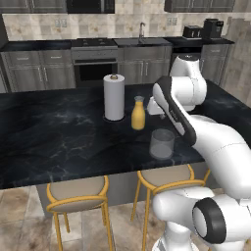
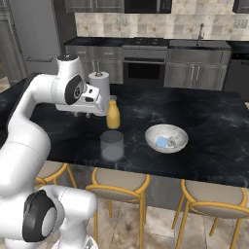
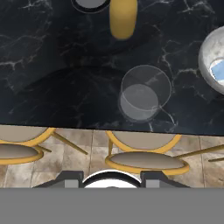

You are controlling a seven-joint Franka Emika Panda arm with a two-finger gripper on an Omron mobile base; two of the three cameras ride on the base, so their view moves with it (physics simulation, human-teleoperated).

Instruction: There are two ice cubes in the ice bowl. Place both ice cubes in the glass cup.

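Lying in the ice bowl, two pale blue ice cubes, close together near its middle, one partly behind the other; bowl sitting upright on the dark marbled table, well to the right of the glass cup in the right base view, and just showing at the right edge of the hand view with a blue cube inside. Standing upright and apparently empty near the table's front edge, the glass cup, clear and greyish, also seen from above in the hand view. Just behind the glass, standing upright, an orange juice bottle, and beside that, further back, a white paper towel roll. Hanging above the table in front of the bottle, apart from bowl and glass, the gripper, seen mostly as the white hand; jaws too hidden to tell how far apart, nothing visibly held. Tucked under the table's front edge, yellow-framed stools with grey seats.
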